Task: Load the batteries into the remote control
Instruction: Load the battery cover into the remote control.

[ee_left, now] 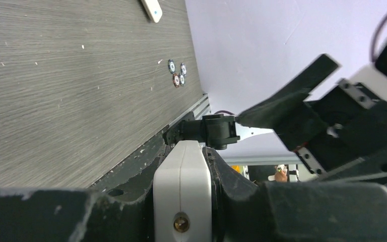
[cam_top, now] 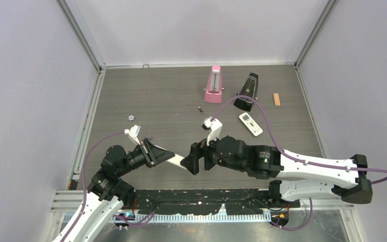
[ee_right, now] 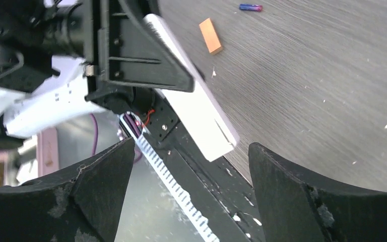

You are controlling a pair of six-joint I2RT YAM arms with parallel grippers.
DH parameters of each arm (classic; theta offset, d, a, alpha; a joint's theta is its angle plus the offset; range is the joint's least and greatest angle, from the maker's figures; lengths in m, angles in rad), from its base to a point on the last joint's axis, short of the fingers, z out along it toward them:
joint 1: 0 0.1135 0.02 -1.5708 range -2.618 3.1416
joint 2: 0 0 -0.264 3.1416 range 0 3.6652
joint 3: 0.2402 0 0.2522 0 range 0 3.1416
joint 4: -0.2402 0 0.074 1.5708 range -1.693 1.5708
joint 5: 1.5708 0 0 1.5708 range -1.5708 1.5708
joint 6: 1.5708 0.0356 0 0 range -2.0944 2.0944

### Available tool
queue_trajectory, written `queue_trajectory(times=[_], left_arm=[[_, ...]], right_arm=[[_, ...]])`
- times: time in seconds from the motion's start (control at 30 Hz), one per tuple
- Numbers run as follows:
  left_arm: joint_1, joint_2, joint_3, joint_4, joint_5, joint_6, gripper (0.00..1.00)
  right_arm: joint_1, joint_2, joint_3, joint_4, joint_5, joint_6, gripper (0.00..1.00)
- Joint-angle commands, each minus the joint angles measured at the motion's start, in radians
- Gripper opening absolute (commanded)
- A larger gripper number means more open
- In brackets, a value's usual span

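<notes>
**Grip at lower centre, overhead view**

The left hand (cam_top: 158, 153) clamps the slim white remote control (cam_top: 177, 160). The right hand (cam_top: 194, 159), jaws wide, faces its free end. One battery (cam_top: 200, 109) lies on the worktop (cam_top: 156, 91), upper centre.

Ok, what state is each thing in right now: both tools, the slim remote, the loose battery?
left tool: shut on the remote control.
remote control: gripped at one end, held clear of the table.
right tool: open, empty, at the remote's free end.
battery: lying loose on the table.
</notes>
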Motion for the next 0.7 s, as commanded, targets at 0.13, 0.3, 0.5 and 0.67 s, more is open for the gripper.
queue_trajectory(times=[0.13,0.3,0.5,0.67], left_arm=[[0.005,-0.016,0.048,0.067,0.027,-0.064,0.00],[0.006,-0.032,0.040,0.090,0.028,-0.116,0.00],[0.005,-0.035,0.034,0.130,0.042,-0.168,0.00],[0.006,-0.029,0.032,0.142,0.044,-0.191,0.00]], right_arm=[[-0.001,-0.084,-0.177,0.224,0.144,0.350,0.89],[-0.001,-0.088,-0.235,0.323,0.135,0.436,0.87],[-0.001,-0.091,-0.314,0.447,0.120,0.499,0.68],[-0.001,-0.101,-0.342,0.469,0.125,0.515,0.61]])
